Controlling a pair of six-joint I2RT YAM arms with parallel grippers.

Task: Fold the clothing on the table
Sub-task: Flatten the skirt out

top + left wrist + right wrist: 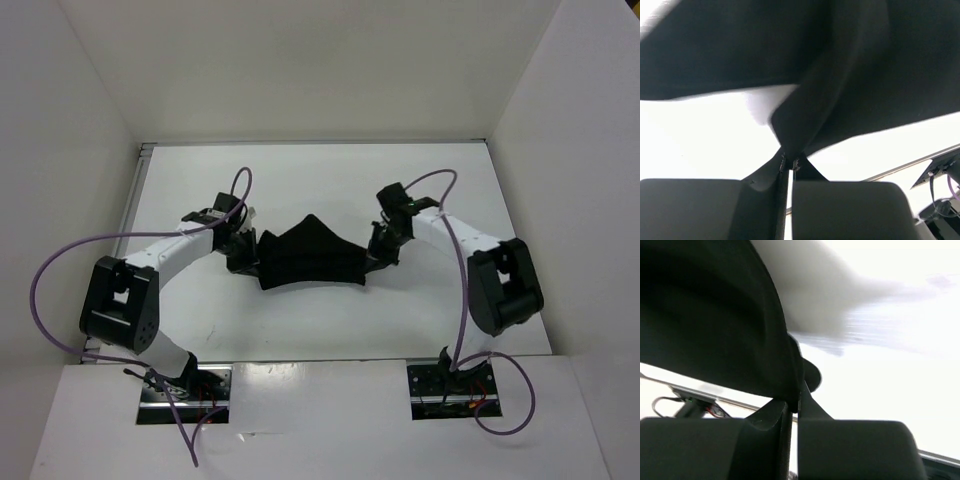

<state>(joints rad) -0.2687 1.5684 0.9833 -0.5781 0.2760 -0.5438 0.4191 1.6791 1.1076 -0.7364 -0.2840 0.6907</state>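
- On the table (pixel 300 180), seen from above: finds the clothing (pixel 310 255) at mid-table, pulled into a dark band between the left gripper (pixel 240 248) and the right gripper (pixel 378 248), with one at each end. Looks raised at both ends and sagging toward the middle. Cannot tell from here how much of it rests on the surface.
- From the left wrist: shows both fingers (pixel 715 210) pressed together on a narrow twist of black fabric caught at the tips. Shows that twist fanning out into a broad sheet over white tabletop. Reads as clamped tight on the garment. Catches the thin metal rim (pixel 912 167) at lower right.
- From the right wrist: shows much the same on this side, with the fingers (pixel 855 450) drawn together on a fold of the fabric that rises up and to the left. Leaves the background smeared toward the top, but clear enough to read the metal rim and cables at lower left.
- On the step in hand: appears to be the two-ended grasp and lift that begins a fold. Shows no fold laid down yet.
- On the next move: calls for carrying both ends the same way at an equal pace, keeping the band taut and level. Calls for laying the held edge over the opposite one, and releasing only once the fabric lies flat. Risks a skewed or bunched fold otherwise.
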